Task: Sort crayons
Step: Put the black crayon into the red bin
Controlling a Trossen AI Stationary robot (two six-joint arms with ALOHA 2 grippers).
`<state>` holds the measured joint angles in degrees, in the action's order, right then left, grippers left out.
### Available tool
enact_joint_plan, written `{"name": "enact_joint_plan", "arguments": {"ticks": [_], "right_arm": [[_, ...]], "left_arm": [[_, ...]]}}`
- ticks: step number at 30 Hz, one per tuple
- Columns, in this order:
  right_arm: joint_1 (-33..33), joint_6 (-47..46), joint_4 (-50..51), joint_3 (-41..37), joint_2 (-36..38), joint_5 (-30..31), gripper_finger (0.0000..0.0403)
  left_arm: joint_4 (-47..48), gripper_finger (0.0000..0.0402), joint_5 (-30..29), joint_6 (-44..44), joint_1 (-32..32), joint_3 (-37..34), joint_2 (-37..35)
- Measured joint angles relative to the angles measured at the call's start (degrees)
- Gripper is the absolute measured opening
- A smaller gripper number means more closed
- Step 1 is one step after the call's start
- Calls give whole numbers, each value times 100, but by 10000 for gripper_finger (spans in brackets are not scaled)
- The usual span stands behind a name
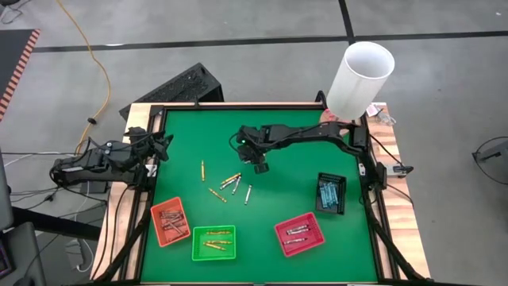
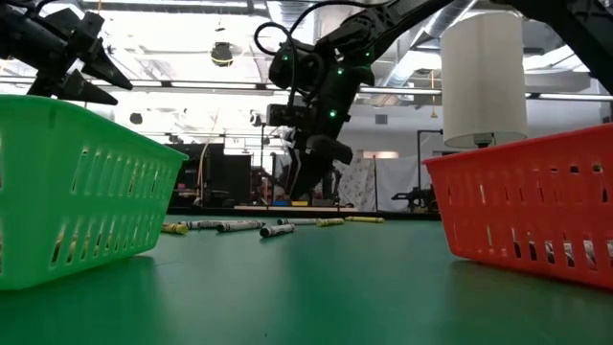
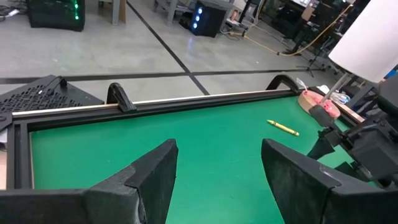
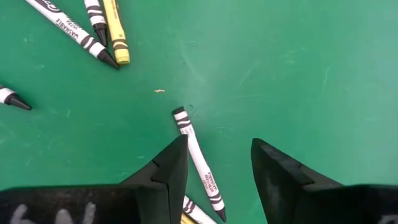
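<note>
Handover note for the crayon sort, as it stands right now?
Left gripper: jaws open, holding nothing, parked at the mat's far-left corner.
Right gripper: jaws open, empty, hovering above a silver-grey crayon at mat centre.
Loose crayons: about nine, gold and grey, scattered mid-mat.
Done: crayons already lie in the orange tray, green tray, red tray and black tray.
Left: pick each loose crayon and drop it in its matching tray.
</note>
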<state>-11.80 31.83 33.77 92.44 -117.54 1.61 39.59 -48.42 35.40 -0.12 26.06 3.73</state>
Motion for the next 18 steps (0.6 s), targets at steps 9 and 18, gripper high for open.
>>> {"name": "enact_joint_plan", "arguments": {"ticks": [9,18], "right_arm": [[-30,40,9,-7,-224,-5,170],[-28,143,-73,2,-445,-2,170]], "left_arm": [[0,223,-6,0,0,0,0],[2,223,0,-2,0,0,2]]}}
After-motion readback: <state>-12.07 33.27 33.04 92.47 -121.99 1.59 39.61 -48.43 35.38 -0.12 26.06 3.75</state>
